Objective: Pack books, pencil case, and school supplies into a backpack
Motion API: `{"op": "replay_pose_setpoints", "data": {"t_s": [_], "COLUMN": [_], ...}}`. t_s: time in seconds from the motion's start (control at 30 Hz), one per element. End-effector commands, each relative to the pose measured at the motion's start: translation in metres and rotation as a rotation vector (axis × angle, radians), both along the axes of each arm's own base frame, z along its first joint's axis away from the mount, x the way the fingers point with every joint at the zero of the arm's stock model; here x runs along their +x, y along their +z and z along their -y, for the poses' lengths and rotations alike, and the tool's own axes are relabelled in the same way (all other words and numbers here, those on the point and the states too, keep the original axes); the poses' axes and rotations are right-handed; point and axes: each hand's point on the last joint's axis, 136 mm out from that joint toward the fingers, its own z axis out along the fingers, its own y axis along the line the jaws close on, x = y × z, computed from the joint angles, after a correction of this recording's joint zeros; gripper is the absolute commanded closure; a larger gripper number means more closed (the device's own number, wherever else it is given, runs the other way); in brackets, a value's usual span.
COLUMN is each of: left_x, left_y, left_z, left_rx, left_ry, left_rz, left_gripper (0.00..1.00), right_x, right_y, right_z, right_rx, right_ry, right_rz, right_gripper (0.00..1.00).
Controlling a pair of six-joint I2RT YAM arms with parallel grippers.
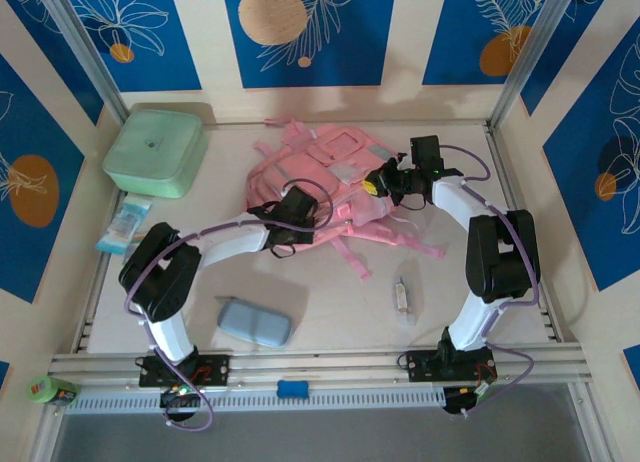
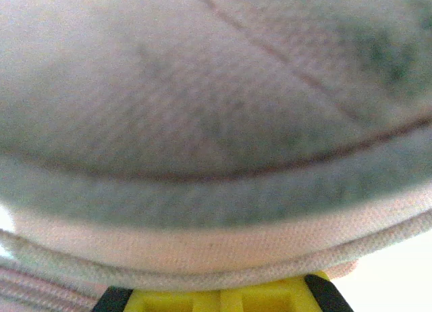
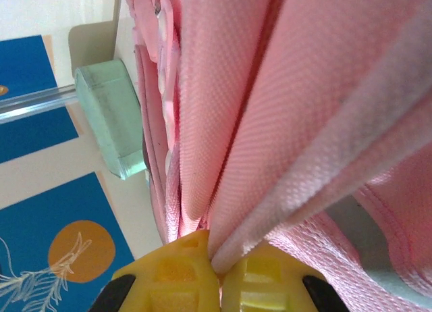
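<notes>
The pink backpack (image 1: 320,177) lies in the middle of the table, straps toward me. My left gripper (image 1: 290,225) sits at its near-left edge; in the left wrist view its yellow fingers (image 2: 202,300) are together, with the backpack's pale piped rim (image 2: 216,248) lying over their tips. My right gripper (image 1: 380,182) is at the backpack's right side, shut on a fold of its pink fabric and trim (image 3: 283,190). The blue-grey pencil case (image 1: 255,322) lies near the front, left of centre. The school supplies stick (image 1: 402,297) in clear wrap lies at the front right. The books are out of view.
A mint-green lidded box (image 1: 155,152) stands at the back left, and shows beside the backpack as the box (image 3: 108,116) in the right wrist view. Pale blue packets (image 1: 125,227) lie at the left edge. A small blue piece (image 1: 292,388) sits on the front rail.
</notes>
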Motion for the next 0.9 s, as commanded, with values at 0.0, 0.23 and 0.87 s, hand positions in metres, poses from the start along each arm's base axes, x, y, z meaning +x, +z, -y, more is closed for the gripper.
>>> {"op": "replay_pose_setpoints", "data": {"t_s": [0.0, 0.23, 0.87], "left_x": [0.004, -0.031, -0.014], "left_y": [0.030, 0.050, 0.069], "left_z": [-0.021, 0.006, 0.036], "left_rx": [0.001, -0.090, -0.145], "left_ry": [0.025, -0.039, -0.104], "left_rz": [0.077, 0.021, 0.055], "left_gripper": [1.00, 1.00, 1.00], "right_x": [0.016, 0.069, -0.067], "right_y": [0.021, 0.035, 0.011], "right_z": [0.003, 0.017, -0.057], "right_rx": [0.001, 0.031, 0.136], "right_ry": [0.048, 0.062, 0.177], "right_rz": [0.099, 0.116, -0.023], "right_gripper": [1.00, 0.94, 0.42]}}
